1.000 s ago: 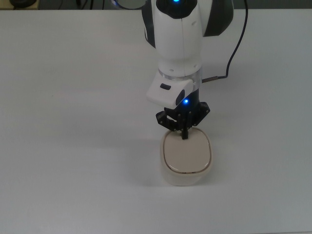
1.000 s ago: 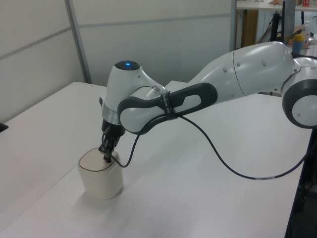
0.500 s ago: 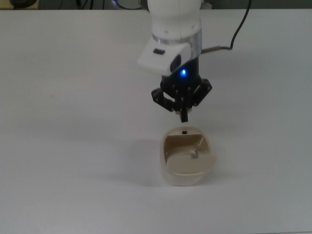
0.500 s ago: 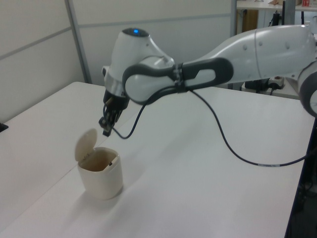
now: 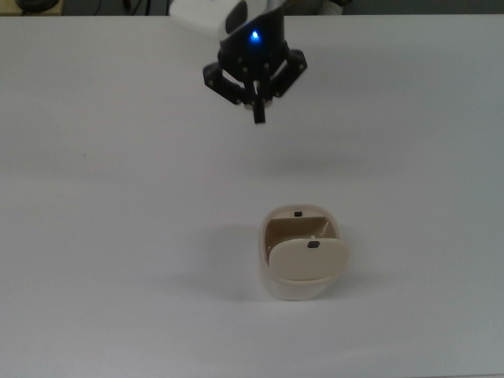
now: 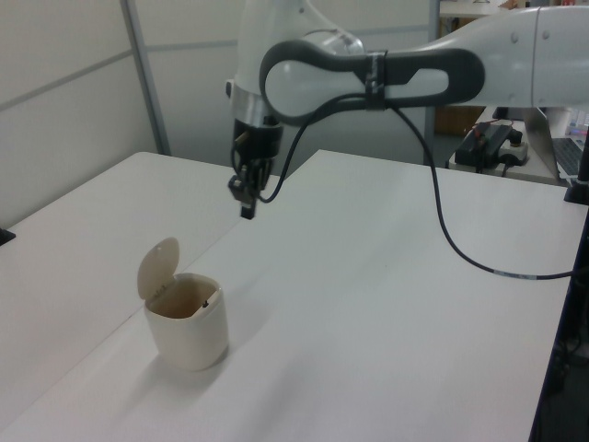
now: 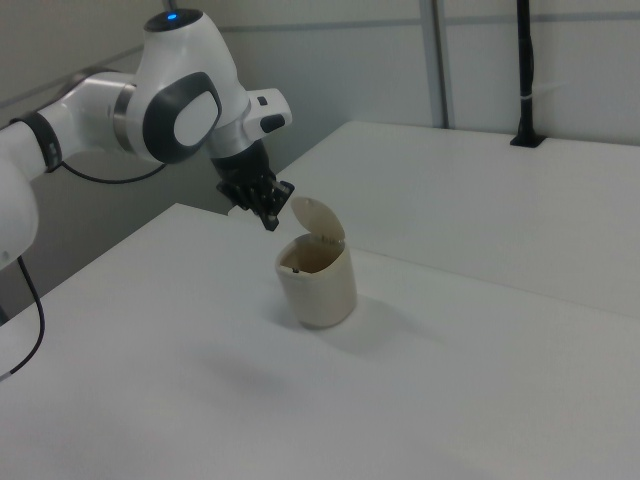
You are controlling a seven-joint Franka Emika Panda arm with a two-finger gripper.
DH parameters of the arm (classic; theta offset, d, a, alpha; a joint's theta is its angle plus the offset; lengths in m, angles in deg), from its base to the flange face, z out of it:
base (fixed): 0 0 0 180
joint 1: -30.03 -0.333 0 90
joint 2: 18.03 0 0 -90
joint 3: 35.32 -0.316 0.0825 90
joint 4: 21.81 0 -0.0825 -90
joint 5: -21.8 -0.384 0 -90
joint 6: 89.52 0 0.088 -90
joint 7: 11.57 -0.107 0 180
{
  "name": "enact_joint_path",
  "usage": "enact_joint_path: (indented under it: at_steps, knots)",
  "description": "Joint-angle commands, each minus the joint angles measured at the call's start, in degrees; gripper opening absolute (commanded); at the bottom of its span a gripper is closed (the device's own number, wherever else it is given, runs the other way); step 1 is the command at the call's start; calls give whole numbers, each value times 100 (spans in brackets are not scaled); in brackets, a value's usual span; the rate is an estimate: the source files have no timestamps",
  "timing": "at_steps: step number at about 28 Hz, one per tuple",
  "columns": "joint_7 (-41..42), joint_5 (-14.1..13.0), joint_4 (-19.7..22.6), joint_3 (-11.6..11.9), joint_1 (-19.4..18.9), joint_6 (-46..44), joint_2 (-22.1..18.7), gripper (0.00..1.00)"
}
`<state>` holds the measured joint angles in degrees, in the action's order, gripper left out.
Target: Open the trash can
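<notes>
The white surface (image 5: 118,236) fills most of every view and carries a single item. The Panda arm (image 6: 368,78) reaches in above it, with a black cable looping off its forearm. In the top view, the gripper (image 5: 257,116) hangs at roughly 12 o'clock from the bin, well apart from it and well above the surface. Its fingers come together into a single narrow tip, with no gap showing between them and nothing held.

The trash can (image 6: 189,330) stands upright on the surface, below centre in the top view. In the left view it sits at about 7 o'clock from the gripper.

Its lid (image 6: 157,268) is raised on the hinge and stands nearly upright behind the opening. The beige interior (image 5: 295,230) is exposed, and a small dark button (image 5: 298,213) marks the rim at 12 o'clock in the top view.

Task status: the opening step appears complete, since the lid is up and nothing touches the bin. No further manipulation seems to be required. Any remaining work is probably limited to the arm clearing the work area.
</notes>
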<state>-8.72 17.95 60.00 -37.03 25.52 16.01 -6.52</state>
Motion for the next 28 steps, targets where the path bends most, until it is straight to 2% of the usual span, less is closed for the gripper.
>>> enact_joint_path:
  at_steps: [1, 9, 13, 18, 20, 21, 22, 23, 26, 28]
  knots:
    - [120, 34, 160, 223, 3, -621, -325, 0]
    - [120, 34, 195, 540, 21, -1121, -598, 0]
    - [111, 51, 204, 540, 21, -1324, -642, 0]
    - [111, 218, 204, 549, 21, -1614, -695, 0]
    - [111, 227, 204, 558, 29, -1623, -695, 12]
    - [111, 245, 195, 566, 47, -1623, -695, 47]
    - [94, 279, 195, 584, 47, -1615, -686, 76]
    - [85, 341, 187, 584, 47, -1623, -686, 98]
    - [93, 534, 186, 566, 47, -1623, -695, 100]
    - [102, 570, 169, 566, 47, -1623, -686, 100]
